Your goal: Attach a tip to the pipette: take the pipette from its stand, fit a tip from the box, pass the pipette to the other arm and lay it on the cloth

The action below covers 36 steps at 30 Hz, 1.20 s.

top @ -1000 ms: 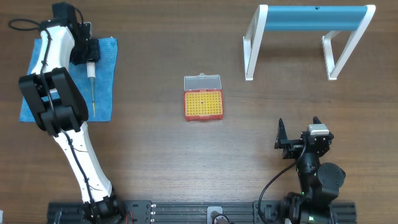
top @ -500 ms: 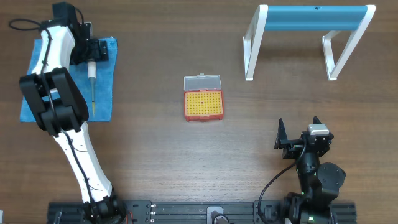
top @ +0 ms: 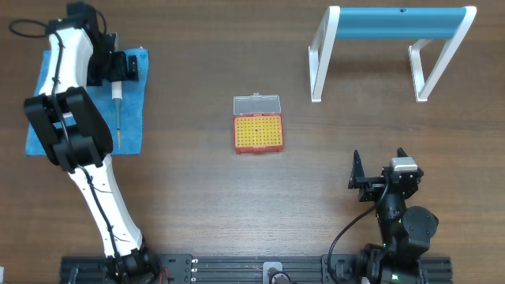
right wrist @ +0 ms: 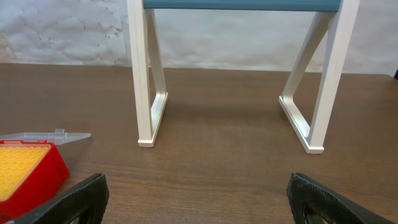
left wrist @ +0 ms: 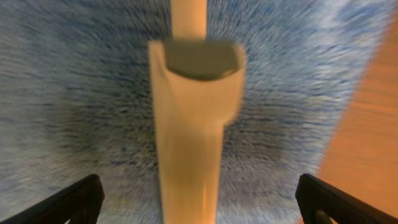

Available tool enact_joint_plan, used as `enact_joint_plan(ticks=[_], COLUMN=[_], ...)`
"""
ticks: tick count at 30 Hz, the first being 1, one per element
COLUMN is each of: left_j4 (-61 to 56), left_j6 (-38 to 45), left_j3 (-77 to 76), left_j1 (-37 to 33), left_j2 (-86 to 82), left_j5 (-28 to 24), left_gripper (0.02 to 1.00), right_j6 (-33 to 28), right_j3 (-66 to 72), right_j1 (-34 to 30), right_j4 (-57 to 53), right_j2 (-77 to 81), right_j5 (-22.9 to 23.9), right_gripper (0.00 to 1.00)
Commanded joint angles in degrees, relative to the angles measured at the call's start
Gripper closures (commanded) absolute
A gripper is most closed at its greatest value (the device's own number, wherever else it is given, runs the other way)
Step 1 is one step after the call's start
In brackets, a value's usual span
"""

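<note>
Two arms stand in the top view. The left gripper (top: 118,69) is over the blue cloth (top: 136,118) at the brown wooden table's (top: 181,197) far left corner, hiding the head of the white pipette (top: 116,106), which lies on the cloth. The right gripper (top: 379,168) is on the right side, about midway down the table.

Left wrist view: jaws wide, the blurred pipette between them, untouched.

Right wrist view: jaws wide. The red box of yellow tips (right wrist: 25,171) is cut off, and the top of the white-and-blue stand (right wrist: 149,93) is cropped.

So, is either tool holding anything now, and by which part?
Nothing is held. The left tool is open, its fingers clear of the pipette, which lies on the cloth. The right tool is open and empty.
</note>
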<state>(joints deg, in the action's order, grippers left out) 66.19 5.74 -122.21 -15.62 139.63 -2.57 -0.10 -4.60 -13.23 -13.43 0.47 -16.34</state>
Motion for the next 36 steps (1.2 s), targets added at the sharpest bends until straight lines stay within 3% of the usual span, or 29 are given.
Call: enact_joint_plan(ticks=[1, 20, 26, 32, 36], left_j4=[3.9, 12.7, -2.5, -23.9, -30.5], left_j6=[-0.2, -0.2, -0.2, -1.1, -4.5], left_j3=[-8.3, -10.6, 13.3, 45.2, 58.0], left_j1=[1.0, 13.0, 13.0, 12.1, 10.4], left_j2=[-10.2, -58.5, -79.2, -102.0, -112.1], left_j5=[0.7, 0.7, 0.4, -5.0, -6.1], left_gripper=[0.020, 0.023, 0.023, 0.023, 0.023], right_j6=[0.7, 0.7, 0.7, 0.7, 0.7], right_j3=[0.3, 0.3, 0.3, 0.3, 0.3], right_j1=[-0.2, -0.2, -0.2, -0.2, -0.2], right_j4=[0.2, 0.2, 0.2, 0.2, 0.2], right_j2=[-0.2, -0.2, -0.2, -0.2, -0.2], right_j5=[0.7, 0.7, 0.7, 0.7, 0.7], right_gripper=[0.069, 0.069, 0.069, 0.069, 0.069])
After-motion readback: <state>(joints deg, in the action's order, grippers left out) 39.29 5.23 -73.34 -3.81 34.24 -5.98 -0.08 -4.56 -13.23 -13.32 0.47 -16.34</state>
